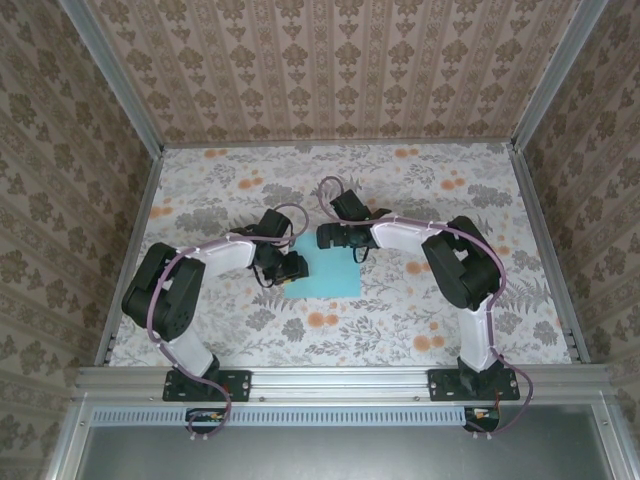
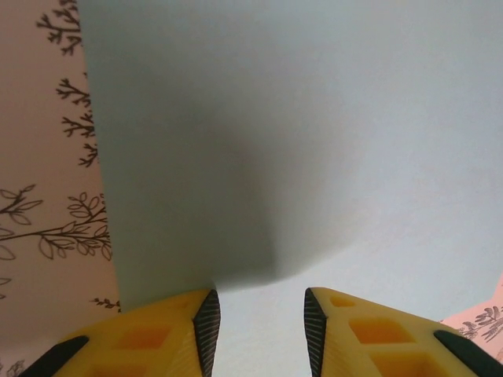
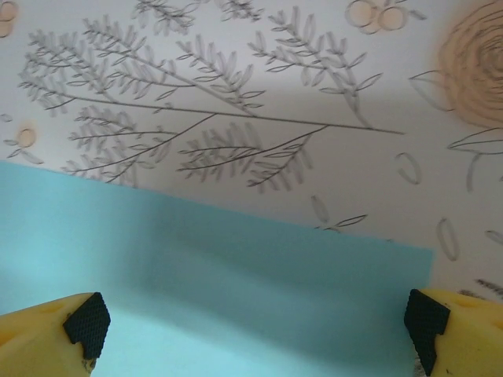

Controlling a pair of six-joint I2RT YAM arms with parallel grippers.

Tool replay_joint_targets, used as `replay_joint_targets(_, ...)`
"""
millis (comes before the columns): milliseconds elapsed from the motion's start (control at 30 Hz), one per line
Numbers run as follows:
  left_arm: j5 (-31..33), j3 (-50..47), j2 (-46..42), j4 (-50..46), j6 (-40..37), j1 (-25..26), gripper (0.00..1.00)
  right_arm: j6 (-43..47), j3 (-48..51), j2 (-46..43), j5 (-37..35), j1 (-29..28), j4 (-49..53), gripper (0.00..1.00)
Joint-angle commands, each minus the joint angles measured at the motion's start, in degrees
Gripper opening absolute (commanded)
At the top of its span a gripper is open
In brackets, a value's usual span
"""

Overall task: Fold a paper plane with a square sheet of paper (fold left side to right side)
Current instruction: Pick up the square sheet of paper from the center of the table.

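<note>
The square sheet of paper (image 1: pixel 325 272) is light blue and lies flat on the flowered table, mid-table between the two arms. My left gripper (image 1: pixel 292 266) hovers at the sheet's left edge. In the left wrist view its yellow fingers (image 2: pixel 206 314) stand partly apart over the sheet (image 2: pixel 299 141), with nothing between the pads. My right gripper (image 1: pixel 327 237) is at the sheet's far edge. It is wide open in the right wrist view (image 3: pixel 255 322), straddling the sheet (image 3: pixel 236 267) near its corner. The paper is not folded into a plane.
The table (image 1: pixel 430 190) has a floral cloth and is boxed in by patterned walls with metal corner posts (image 1: pixel 115 85). A metal rail (image 1: pixel 340 380) carries both arm bases at the near edge.
</note>
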State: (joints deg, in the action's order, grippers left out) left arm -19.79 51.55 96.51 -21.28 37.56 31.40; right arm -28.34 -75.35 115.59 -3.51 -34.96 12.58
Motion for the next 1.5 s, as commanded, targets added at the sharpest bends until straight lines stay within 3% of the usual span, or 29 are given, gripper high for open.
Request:
replay_joint_targets(0,0.5,-1.9,2.4,-0.2,1.1,0.0,0.37,-1.5,-0.8,1.2,3.5,-1.7,5.4,1.00)
replay_joint_targets(333,0.4,-2.0,2.4,1.7,1.8,-0.1,0.36,-2.3,1.2,-3.7,6.9,-4.9,8.3,0.96)
replay_joint_targets(667,-1.4,-1.9,-2.6,3.8,0.3,-1.9,0.39,-1.5,1.1,-7.0,12.1,-4.2,8.0,0.59)
replay_joint_targets(867,-4.2,-3.7,-11.7,5.3,-2.2,-7.8,0.48,-1.8,5.6,-12.8,19.5,-0.2,2.6,0.44)
replay_joint_targets(1000,-9.7,-5.3,-18.6,8.7,-2.8,-12.8,0.61,-1.8,12.1,-20.2,29.3,4.9,-6.5,0.40)
replay_joint_targets(1133,-20.0,-5.2,-24.0,14.8,-2.5,-16.8,0.74,-2.7,16.4,-27.1,39.3,10.8,-12.9,0.39)
replay_joint_targets(1333,-33.8,-2.0,-26.8,26.5,1.9,-18.1,0.87,-6.2,17.1,-35.5,52.1,16.3,-19.2,0.39)
replay_joint_targets(1467,-38.2,0.1,-26.2,34.8,6.0,-17.5,0.91,-11.3,15.3,-38.7,57.2,16.3,-24.1,0.38)
